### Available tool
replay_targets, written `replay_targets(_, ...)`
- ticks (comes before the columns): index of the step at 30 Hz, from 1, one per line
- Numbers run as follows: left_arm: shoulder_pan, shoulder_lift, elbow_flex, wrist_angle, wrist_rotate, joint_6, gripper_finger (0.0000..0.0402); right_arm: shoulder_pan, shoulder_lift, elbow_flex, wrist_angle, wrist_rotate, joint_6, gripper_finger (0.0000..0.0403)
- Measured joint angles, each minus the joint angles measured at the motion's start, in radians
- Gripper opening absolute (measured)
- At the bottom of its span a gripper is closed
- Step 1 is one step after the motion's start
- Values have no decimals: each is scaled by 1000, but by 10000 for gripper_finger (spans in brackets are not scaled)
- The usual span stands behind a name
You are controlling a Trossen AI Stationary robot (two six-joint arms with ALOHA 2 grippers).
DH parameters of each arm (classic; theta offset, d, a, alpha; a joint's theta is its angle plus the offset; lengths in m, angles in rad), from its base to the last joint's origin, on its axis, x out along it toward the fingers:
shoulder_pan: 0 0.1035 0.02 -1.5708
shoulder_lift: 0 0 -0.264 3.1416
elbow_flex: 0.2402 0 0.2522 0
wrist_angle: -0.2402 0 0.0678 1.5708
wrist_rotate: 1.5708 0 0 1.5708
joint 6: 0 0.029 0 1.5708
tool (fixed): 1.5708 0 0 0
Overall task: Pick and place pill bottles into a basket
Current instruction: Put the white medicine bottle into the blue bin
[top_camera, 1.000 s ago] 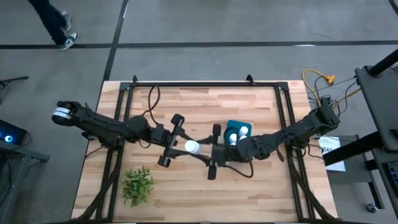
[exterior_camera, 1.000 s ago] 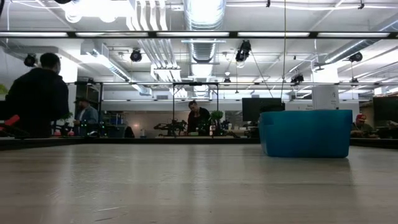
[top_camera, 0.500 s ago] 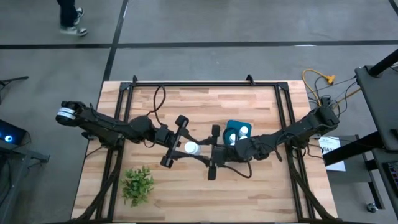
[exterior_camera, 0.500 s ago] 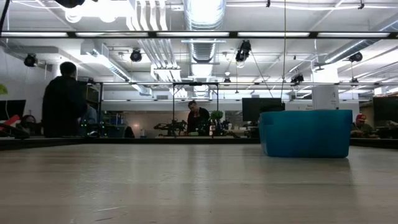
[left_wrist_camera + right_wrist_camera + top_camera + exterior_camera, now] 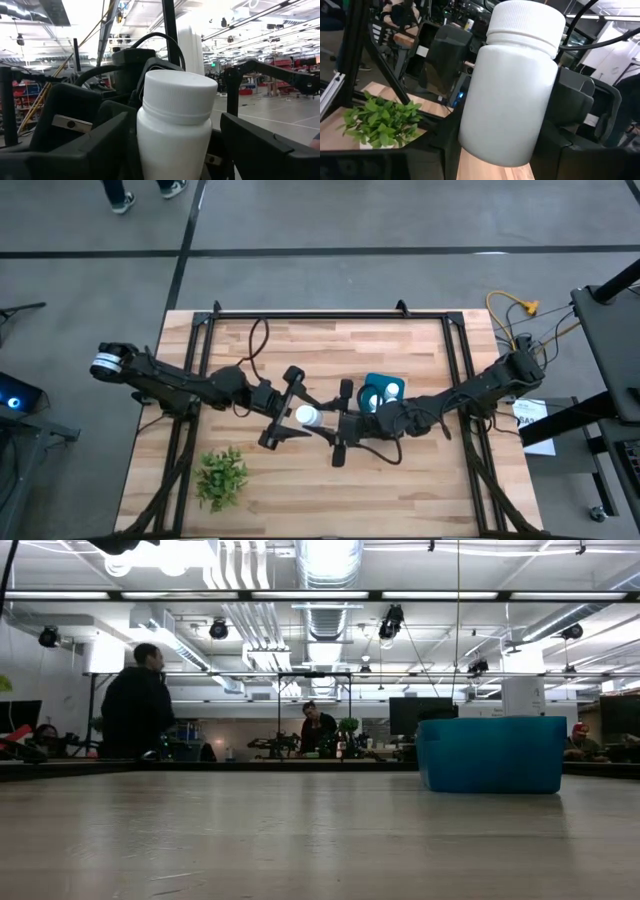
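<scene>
Behind the wooden table point(image 5: 300, 480) a person point(image 5: 138, 702) walks through a bright workshop. At the table's centre a white pill bottle point(image 5: 308, 416) hangs between both grippers. The left gripper point(image 5: 287, 408), at its nine o'clock, has its fingers spread wide, clear of the bottle's sides. The right gripper point(image 5: 341, 423), at its three o'clock, pinches the bottle. The teal basket point(image 5: 381, 385) sits just beside, at two o'clock, with more bottles point(image 5: 383, 392) inside. A leafy plant point(image 5: 221, 477) stands at seven o'clock.

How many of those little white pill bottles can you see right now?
4. One pill bottle sits between the two arms' end effectors above mid-table; three more sit inside the teal basket. The right arm overlaps the basket, so more may be hidden.
</scene>
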State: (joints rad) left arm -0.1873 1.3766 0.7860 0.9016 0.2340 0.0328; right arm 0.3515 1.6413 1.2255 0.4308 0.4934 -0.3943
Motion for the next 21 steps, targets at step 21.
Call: replay_targets(21, 11, 0, 1, -15, -7, -10, 158, 0, 0, 0, 34, -29, -18, 156)
